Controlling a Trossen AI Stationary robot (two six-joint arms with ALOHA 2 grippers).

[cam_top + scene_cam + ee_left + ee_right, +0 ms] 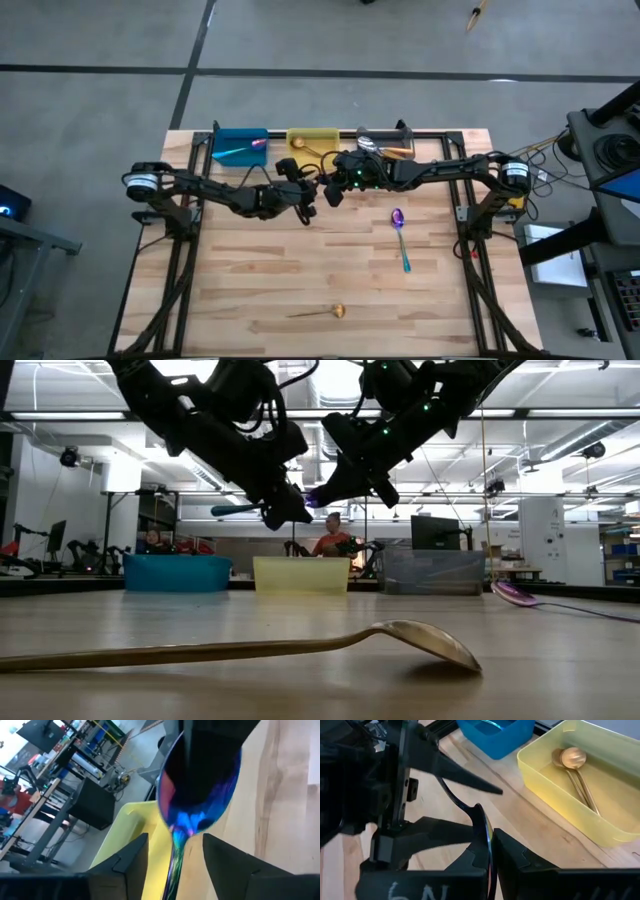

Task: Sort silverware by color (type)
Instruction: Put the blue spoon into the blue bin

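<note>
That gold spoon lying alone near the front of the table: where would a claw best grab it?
Probably the gold spoon is best taken mid-handle, from straight above. It lies flat on the table; the low view shows its handle slightly raised near the bowl, leaving room for fingers. Nothing crowds it.

Bright overhead ceiling lights; arms backlit dark; left wrist foreground blurred.

A light wooden table stands on a grey floor crossed by dark lines. 3 bins sit in a row along its far edge: a blue bin on the left, a yellow bin beside it, a gray bin on the right. Beyond them, a person in a red top sits among monitors and shelving.
</note>
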